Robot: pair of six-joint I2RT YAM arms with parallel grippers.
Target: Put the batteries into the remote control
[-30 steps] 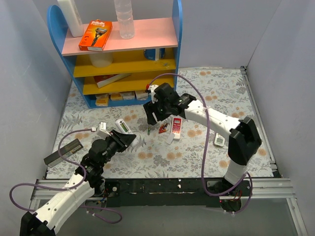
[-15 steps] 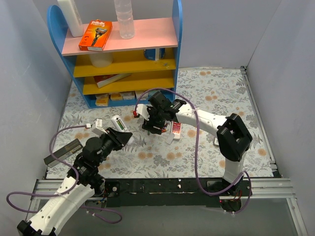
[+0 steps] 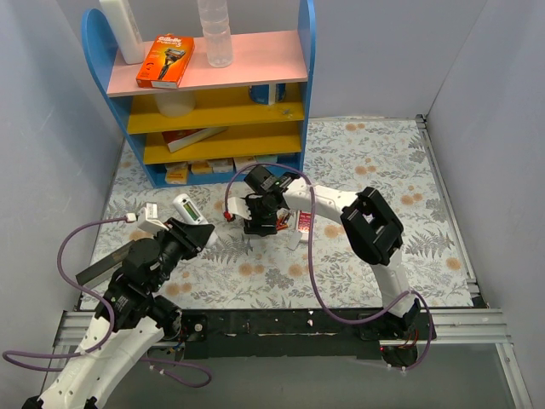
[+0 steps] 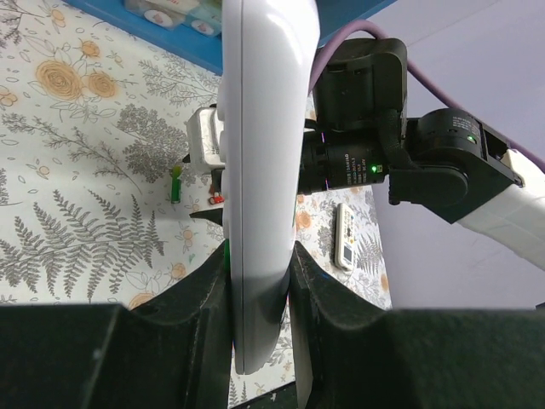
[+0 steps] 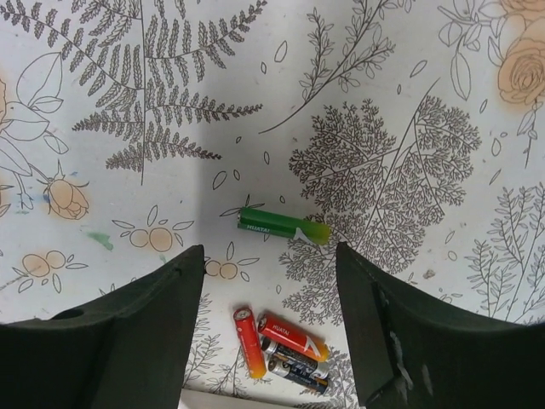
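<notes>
The white remote control stands on edge between the pads of my left gripper, which is shut on its lower end. From above, the left gripper holds the remote control off the table at the left. My right gripper hangs open just above the batteries, fingers on either side of the green one. A green battery lies alone on the cloth. Two red batteries and two dark ones lie bunched to the right of it. From above, they show just right of the right gripper.
A red-and-white remote lies just right of the right gripper. Another small white remote lies further right on the floral cloth. The blue shelf unit stands at the back left. A dark flat box lies by the left wall.
My right arm has swung left and down over the batteries, its jaws a little narrower. The left arm has drawn back to the left with the remote still held.
</notes>
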